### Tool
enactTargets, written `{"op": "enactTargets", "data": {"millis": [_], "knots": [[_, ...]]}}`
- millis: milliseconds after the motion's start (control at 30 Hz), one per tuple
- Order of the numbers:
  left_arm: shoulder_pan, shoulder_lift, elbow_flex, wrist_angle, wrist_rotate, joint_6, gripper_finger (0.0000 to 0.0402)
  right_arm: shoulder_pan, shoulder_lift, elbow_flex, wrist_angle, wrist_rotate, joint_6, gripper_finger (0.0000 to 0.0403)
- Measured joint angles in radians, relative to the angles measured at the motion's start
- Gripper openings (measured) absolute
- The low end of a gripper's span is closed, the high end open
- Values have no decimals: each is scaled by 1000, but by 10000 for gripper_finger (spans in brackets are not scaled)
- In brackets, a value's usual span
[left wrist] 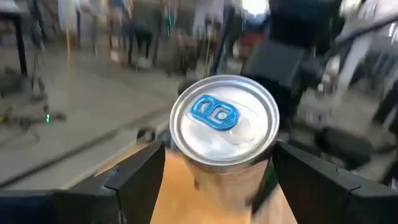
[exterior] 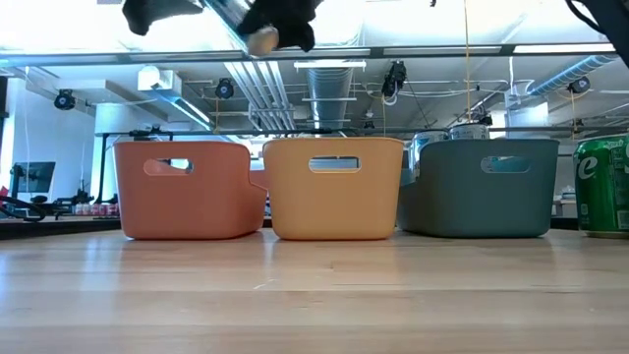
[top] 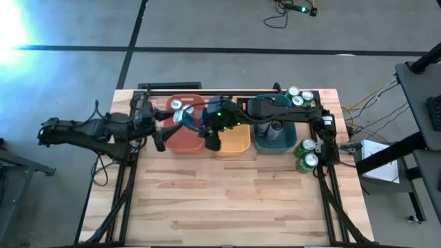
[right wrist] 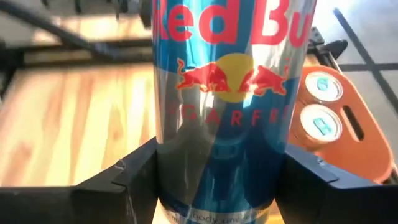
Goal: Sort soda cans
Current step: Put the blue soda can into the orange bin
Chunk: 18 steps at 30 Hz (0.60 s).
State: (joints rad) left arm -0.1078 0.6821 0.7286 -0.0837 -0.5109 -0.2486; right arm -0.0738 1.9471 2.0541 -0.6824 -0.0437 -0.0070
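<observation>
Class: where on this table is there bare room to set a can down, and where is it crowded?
Bare: all the table in front of the bins, edge to edge. Crowded: the bin row, where the left hand and right hand meet above the red bin around a can; green cans sit along the right edge.

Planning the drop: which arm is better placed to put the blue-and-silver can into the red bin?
Right: the right gripper holds the can over the red bin; the left gripper has open jaws around its top.
</observation>
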Motion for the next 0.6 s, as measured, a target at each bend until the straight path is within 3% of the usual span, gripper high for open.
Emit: {"op": "enactTargets", "data": {"millis": [100,200,600], "knots": [[-1,33,101,-228,39,-44,276,2,-4,0,-93,-3,-66,240],[0,74,171,-329,86,-94,275,8,-4,0,-115,-10,-118,233],[4,166,222,-382,163,-210,282,24,-4,-2,-152,-10,-229,232]]}}
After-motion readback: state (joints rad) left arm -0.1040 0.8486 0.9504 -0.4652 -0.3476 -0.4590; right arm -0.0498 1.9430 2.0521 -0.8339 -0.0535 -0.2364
